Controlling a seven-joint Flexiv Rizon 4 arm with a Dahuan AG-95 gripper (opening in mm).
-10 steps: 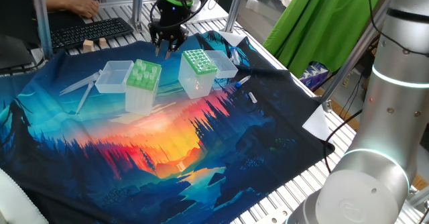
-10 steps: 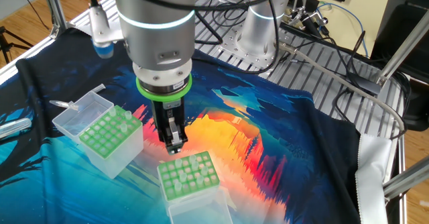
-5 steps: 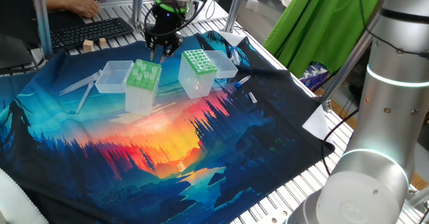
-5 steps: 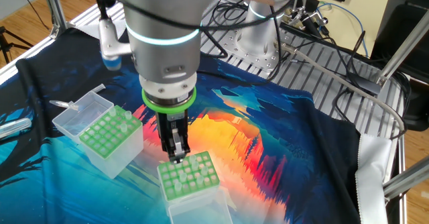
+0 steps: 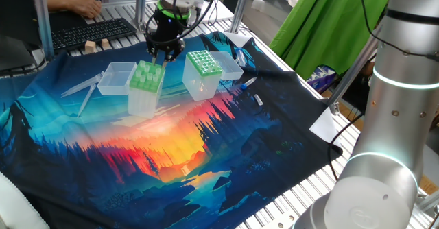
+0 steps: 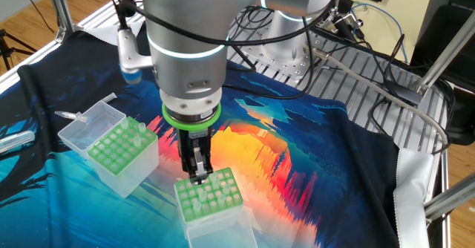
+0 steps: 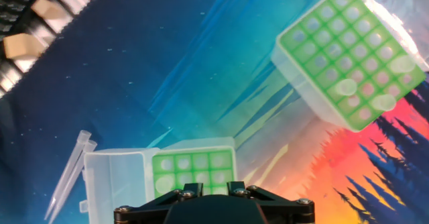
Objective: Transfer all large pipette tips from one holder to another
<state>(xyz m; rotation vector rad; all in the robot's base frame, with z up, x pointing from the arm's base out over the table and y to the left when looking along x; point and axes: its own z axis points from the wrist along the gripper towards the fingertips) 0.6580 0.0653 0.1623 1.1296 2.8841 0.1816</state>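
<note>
**Item: approach to tip pickup**

Left to right: source holder (image 5: 145, 83) under your gripper (image 5: 164, 53), dotted holder (image 5: 203, 70) beside it. Large pipette tips (image 6: 200, 196) stand racked. Jaws partly parted, apparently empty. Next: descend squarely over one tip.

hidden: gripper (image 6: 198, 175) fingertips below hand view's bottom edge, jaw gap unreadable | cut off: dotted-top holder (image 7: 352, 56) at right edge | hidden: plain-top holder (image 7: 193, 174) near rows behind gripper body

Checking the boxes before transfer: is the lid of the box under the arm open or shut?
Open. In the hand view the clear lid lies flipped out flat beside the green top plate, leaving its holes uncovered.
</note>
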